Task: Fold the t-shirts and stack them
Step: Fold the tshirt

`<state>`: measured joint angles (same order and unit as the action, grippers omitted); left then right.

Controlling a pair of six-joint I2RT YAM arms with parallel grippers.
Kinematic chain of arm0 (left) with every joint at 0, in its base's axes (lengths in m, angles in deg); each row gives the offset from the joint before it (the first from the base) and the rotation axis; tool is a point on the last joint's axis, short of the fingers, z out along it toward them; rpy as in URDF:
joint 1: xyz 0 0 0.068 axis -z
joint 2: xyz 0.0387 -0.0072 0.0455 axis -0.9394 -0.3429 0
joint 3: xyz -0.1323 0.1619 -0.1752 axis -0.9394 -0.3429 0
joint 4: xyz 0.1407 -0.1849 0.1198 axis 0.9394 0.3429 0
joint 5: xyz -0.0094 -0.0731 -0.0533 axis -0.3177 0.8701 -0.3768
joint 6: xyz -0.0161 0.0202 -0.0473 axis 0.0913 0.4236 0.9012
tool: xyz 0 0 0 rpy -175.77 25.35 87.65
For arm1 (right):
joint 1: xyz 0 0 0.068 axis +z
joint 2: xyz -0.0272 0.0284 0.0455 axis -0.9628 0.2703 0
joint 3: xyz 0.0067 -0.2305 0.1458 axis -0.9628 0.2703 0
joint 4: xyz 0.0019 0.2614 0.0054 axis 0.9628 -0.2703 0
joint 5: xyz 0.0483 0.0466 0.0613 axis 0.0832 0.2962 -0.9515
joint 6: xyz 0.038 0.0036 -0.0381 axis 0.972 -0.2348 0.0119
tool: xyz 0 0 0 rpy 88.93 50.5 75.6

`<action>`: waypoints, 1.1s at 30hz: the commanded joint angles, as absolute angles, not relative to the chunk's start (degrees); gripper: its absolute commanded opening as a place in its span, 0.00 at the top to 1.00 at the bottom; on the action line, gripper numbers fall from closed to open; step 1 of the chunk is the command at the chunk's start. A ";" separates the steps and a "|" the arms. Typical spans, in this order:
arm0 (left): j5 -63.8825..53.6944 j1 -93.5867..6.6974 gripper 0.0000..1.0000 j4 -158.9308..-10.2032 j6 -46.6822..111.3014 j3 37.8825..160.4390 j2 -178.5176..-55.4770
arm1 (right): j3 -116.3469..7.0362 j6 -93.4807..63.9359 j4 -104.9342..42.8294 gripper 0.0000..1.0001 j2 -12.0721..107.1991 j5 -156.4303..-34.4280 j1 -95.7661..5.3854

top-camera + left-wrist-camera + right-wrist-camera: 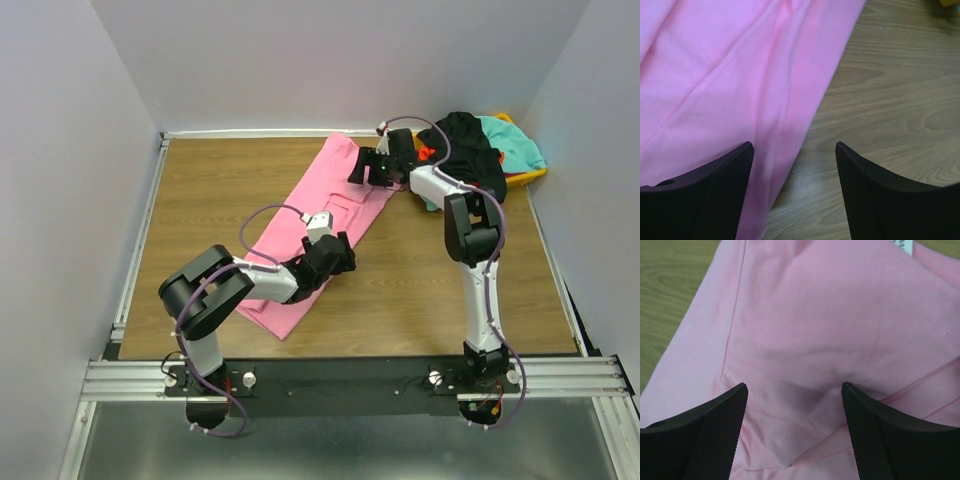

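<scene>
Two grippers, both with fingers spread wide and holding nothing: my left gripper [793, 146] straddles the right-hand edge of the pink shirt [330, 185], and my right gripper [794, 386] hangs over its far end. The shirt lies as a long strip, slanting from the table's [430, 290] far middle toward the near left corner. I judge a crosswise fold comes next, so I'd pinch every layer, low to the wood. Bare table right of the strip gives room; the other shirts [470, 140] heap at the far right corner.
</scene>
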<state>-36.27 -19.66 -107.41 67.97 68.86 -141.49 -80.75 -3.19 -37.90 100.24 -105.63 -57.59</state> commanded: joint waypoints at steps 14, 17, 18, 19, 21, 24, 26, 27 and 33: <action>-36.19 -16.59 0.23 -104.45 61.43 76.14 -137.33 | -101.63 -10.07 -42.94 0.16 109.23 -127.49 -61.22; -39.37 -16.59 0.22 -101.72 61.86 73.22 -133.88 | -100.31 -9.55 -42.76 0.16 106.58 -129.79 -61.31; -42.07 -16.68 0.20 -100.84 62.73 71.05 -131.79 | -98.57 -9.37 -42.85 0.16 104.84 -129.97 -61.22; -43.23 -16.68 0.20 -100.05 63.44 69.89 -130.90 | -97.42 -9.20 -42.85 0.16 103.78 -130.15 -61.31; -44.12 -17.47 0.18 -99.95 63.71 67.17 -129.31 | -92.77 -8.84 -42.85 0.16 101.58 -128.84 -61.22; -43.51 -20.01 0.17 -102.76 64.85 59.28 -126.50 | -87.23 -8.23 -42.59 0.16 97.36 -128.04 -61.31; -41.84 -21.16 0.17 -105.75 65.55 56.62 -124.83 | -81.52 -7.35 -41.89 0.17 94.46 -128.30 -61.14; -41.14 -21.60 0.16 -106.45 65.55 54.96 -124.04 | -79.24 -7.00 -40.66 0.17 93.58 -128.39 -61.13; -43.67 -21.87 0.16 -104.53 67.04 54.59 -125.08 | -64.11 -5.59 -36.26 0.18 85.77 -124.27 -60.96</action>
<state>-39.97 -21.83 -103.78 65.22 54.21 -125.58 -70.02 -6.60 -39.01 89.72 -126.38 -61.28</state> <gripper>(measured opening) 0.836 0.827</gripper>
